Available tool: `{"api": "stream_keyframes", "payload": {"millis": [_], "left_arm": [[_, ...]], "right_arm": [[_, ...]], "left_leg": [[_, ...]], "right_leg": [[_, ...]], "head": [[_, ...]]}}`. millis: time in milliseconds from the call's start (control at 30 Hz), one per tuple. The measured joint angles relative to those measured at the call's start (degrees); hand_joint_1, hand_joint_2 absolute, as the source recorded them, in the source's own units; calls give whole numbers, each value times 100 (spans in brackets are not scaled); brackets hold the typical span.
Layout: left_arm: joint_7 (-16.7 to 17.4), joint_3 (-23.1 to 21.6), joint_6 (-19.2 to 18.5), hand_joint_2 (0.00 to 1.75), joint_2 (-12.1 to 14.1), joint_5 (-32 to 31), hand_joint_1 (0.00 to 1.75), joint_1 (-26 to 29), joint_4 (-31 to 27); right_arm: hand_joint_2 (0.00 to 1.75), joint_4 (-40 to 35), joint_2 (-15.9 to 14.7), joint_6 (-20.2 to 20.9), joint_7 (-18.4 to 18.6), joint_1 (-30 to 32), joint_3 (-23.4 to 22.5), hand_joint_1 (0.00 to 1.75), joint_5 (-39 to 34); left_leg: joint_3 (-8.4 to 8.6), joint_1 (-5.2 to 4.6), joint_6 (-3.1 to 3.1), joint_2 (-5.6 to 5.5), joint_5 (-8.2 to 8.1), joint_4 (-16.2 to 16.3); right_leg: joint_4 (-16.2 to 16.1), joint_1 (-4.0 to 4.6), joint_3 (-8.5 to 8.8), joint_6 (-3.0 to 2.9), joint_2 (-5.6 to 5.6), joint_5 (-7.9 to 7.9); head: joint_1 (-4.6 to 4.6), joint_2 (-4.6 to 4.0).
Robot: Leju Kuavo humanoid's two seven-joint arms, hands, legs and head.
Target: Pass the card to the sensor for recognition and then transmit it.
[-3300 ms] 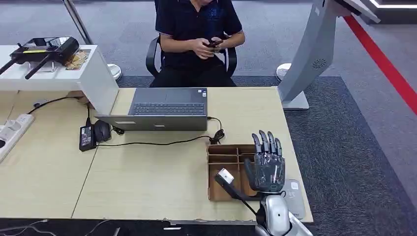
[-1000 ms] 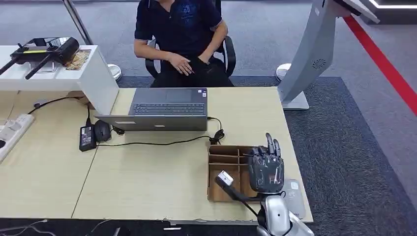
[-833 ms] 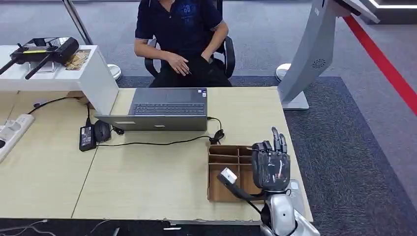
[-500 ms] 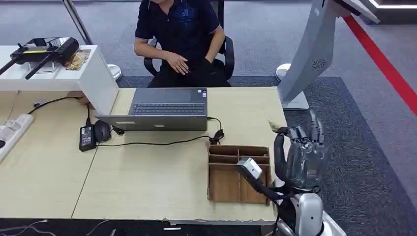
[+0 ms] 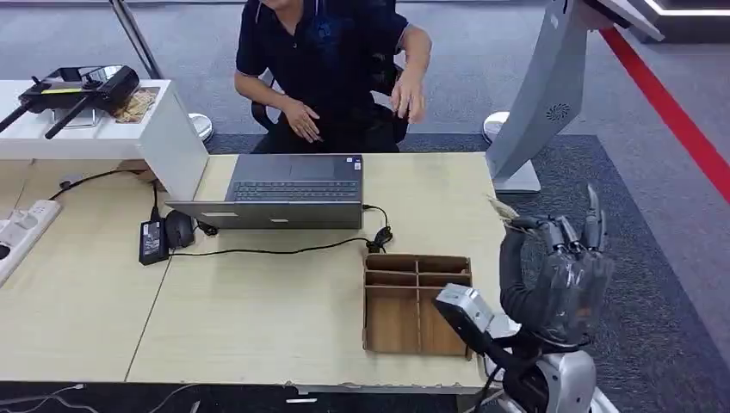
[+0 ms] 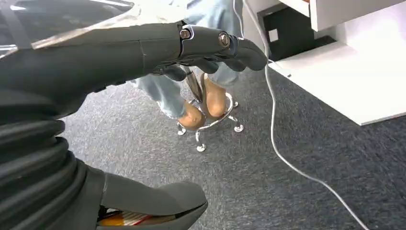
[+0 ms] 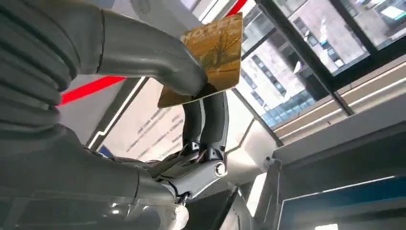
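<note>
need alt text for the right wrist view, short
The right robot hand pinches a yellow-brown picture card between its thick grey thumb and dark fingers, held up against large windows showing buildings outside.

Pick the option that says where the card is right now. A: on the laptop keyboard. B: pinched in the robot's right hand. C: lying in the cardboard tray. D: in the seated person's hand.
B: the right wrist view shows the card clamped between the thumb and fingers of the right hand, raised beside the table.
</note>
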Motion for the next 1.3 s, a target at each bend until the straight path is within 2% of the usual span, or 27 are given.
{"api": "stream_keyframes", "payload": {"millis": [200,400,800,1067,1100,1300], "left_arm": [[-9,2,0,175,-11,-17,0,-18,0],[-22,2,0,175,-28,-28,0,-27,2],[-39,-11,0,175,-33,-17,0,-30,46],[-37,-24,0,175,-33,-7,0,-29,52],[-37,-26,0,175,-33,-7,0,-29,52],[-39,-26,0,175,-33,-7,0,-28,59]], "right_arm": [[175,205,321,4,-400,-158,122,175,-247],[175,505,612,4,-618,-342,212,175,-435],[175,981,974,4,-843,-495,299,175,-592],[175,1141,1088,4,-927,-509,339,175,-616],[175,1161,1095,4,-927,-514,343,0,-616],[175,1281,1125,2,-927,-550,358,0,-584]], "left_leg": [[-1,0,0,-1,0,0],[-1,0,0,-1,0,0],[-1,0,0,-1,0,0],[-1,0,0,-1,0,0],[-1,0,0,-1,0,0],[-1,0,0,-1,0,0]], "right_leg": [[1,0,0,0,-1,0],[1,0,0,0,-1,0],[1,0,-1,0,-1,-1],[1,0,-1,0,-1,0],[1,0,-1,0,-1,-1],[1,0,-2,0,-1,-1]], "head": [[0,0],[0,0],[0,0],[0,0],[0,0],[0,0]]}}
